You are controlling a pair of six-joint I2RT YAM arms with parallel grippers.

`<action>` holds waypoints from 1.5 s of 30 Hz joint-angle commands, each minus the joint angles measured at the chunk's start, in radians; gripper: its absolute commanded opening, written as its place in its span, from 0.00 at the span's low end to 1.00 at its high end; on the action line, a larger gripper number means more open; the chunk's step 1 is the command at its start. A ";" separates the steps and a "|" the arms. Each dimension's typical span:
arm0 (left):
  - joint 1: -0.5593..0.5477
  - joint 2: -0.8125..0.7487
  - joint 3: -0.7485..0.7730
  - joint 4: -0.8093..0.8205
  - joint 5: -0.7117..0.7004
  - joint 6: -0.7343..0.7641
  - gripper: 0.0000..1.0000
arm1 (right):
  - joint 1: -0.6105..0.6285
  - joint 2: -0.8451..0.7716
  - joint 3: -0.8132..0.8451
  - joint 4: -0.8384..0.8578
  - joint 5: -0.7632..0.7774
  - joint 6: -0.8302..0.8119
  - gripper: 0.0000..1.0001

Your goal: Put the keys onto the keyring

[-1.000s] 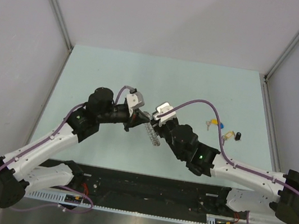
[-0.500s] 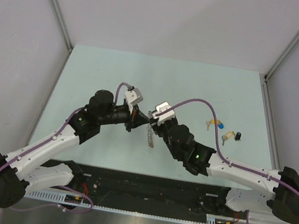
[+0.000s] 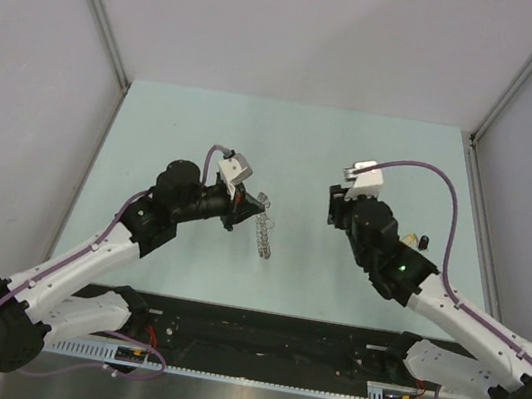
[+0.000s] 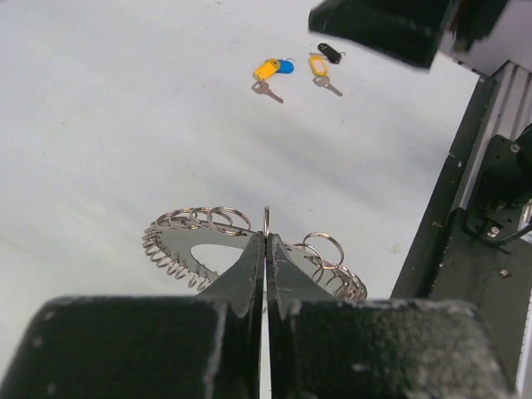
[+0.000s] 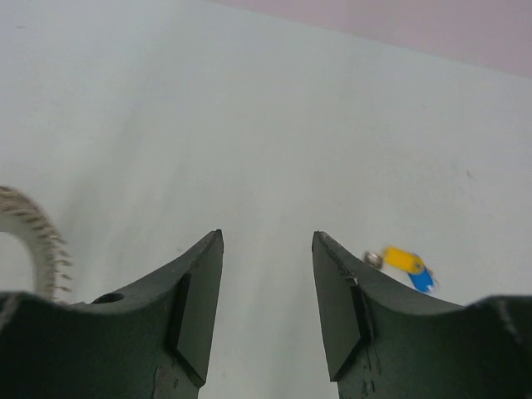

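left gripper (image 4: 266,249): fingers pressed together, pinching one thin loop on the rim of the keyring (image 4: 208,229). the loop stands upright between the tips.

keyring: a silvery coil of small loops around a wide hole. it hangs from the left fingertips, over the middle of the table (image 3: 186,126). it does not touch the surface.

right gripper (image 5: 268,283): jaws spread, nothing between them, well apart from the keyring. in the right wrist view the keyring shows only as a curved edge at the left border.

keys (image 4: 268,70): farther out, lying flat on the right side of the table, clear of both grippers. a yellow head lies against a blue head (image 4: 285,65). a second yellow head (image 4: 317,64) is just beside them, and a black head (image 4: 329,52) beyond that. in the top view the right arm partly hides them. whether the coloured heads carry writing cannot be told, too small.
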 commanded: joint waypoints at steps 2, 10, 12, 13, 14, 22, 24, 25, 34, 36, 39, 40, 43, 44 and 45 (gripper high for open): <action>-0.005 -0.059 0.072 -0.043 -0.042 0.063 0.00 | -0.239 -0.069 0.030 -0.320 -0.120 0.177 0.52; -0.004 -0.150 0.075 -0.172 -0.092 0.138 0.00 | -0.670 0.032 0.028 -0.421 -0.424 0.220 0.51; -0.004 -0.170 0.066 -0.192 -0.117 0.154 0.01 | -0.747 0.082 0.030 -0.398 -0.499 0.230 0.50; -0.004 -0.184 0.057 -0.198 -0.134 0.158 0.01 | -0.764 0.130 0.028 -0.368 -0.525 0.245 0.49; -0.005 -0.190 0.051 -0.199 -0.141 0.166 0.01 | -0.783 0.161 0.030 -0.348 -0.535 0.253 0.47; -0.019 -0.211 0.035 -0.215 -0.213 0.224 0.01 | -0.801 0.449 0.034 -0.065 -0.579 0.374 0.36; -0.028 -0.211 0.034 -0.216 -0.233 0.232 0.00 | -0.800 0.523 0.057 -0.024 -0.585 0.400 0.36; -0.030 -0.210 0.034 -0.216 -0.233 0.233 0.00 | -0.798 0.544 0.065 -0.019 -0.587 0.406 0.36; -0.045 -0.220 0.029 -0.215 -0.232 0.240 0.00 | -0.792 0.649 0.080 0.028 -0.530 0.431 0.33; -0.047 -0.224 0.028 -0.213 -0.229 0.240 0.00 | -0.792 0.656 0.083 0.061 -0.532 0.427 0.31; -0.051 -0.225 0.029 -0.210 -0.223 0.240 0.01 | -0.792 0.670 0.091 0.054 -0.529 0.427 0.29; -0.051 -0.225 0.026 -0.210 -0.221 0.240 0.00 | -0.792 0.676 0.091 0.054 -0.527 0.431 0.28; -0.055 -0.227 0.026 -0.210 -0.224 0.240 0.01 | -0.789 0.681 0.092 0.045 -0.518 0.432 0.24; -0.055 -0.227 0.026 -0.210 -0.224 0.240 0.01 | -0.787 0.681 0.092 0.044 -0.513 0.431 0.24; -0.055 -0.228 0.026 -0.210 -0.224 0.240 0.01 | -0.784 0.679 0.092 0.044 -0.509 0.429 0.24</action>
